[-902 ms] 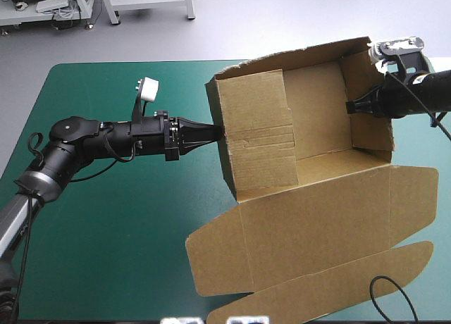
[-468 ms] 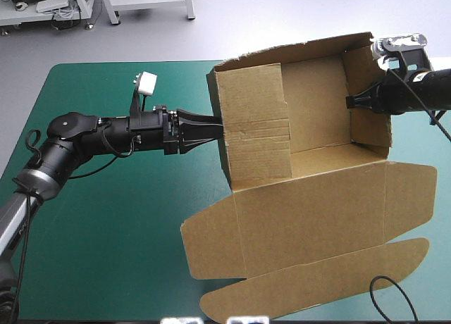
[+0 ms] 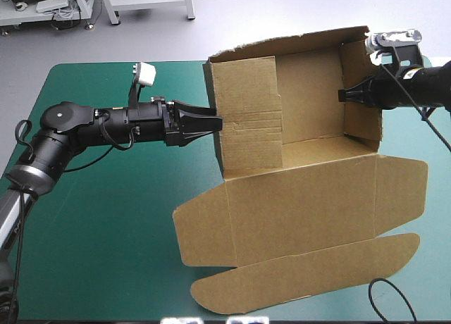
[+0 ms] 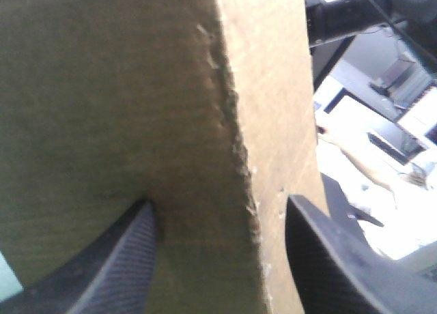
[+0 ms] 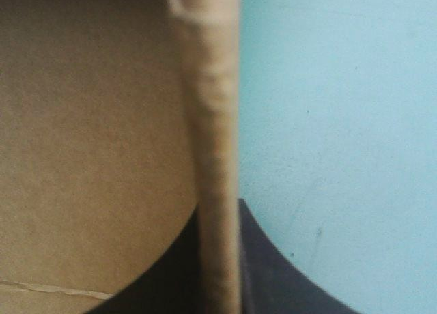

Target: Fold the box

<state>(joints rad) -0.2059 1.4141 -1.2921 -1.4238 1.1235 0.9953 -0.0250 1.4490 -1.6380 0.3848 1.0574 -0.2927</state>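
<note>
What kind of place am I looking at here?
Probably a robot test bench: a left pincer is part open around one wall and a right pincer clamps another wall of a half-folded brown box over a teal-green table.

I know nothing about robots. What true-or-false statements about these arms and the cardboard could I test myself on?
1. The box has its walls raised. True.
2. The left jaws hang free, clear of the box. False: they are part open around the box's left wall.
3. The lid hangs open above the teal-green cover. True.
4. The right jaws grip the lid. False: they are shut on the right wall.
</note>
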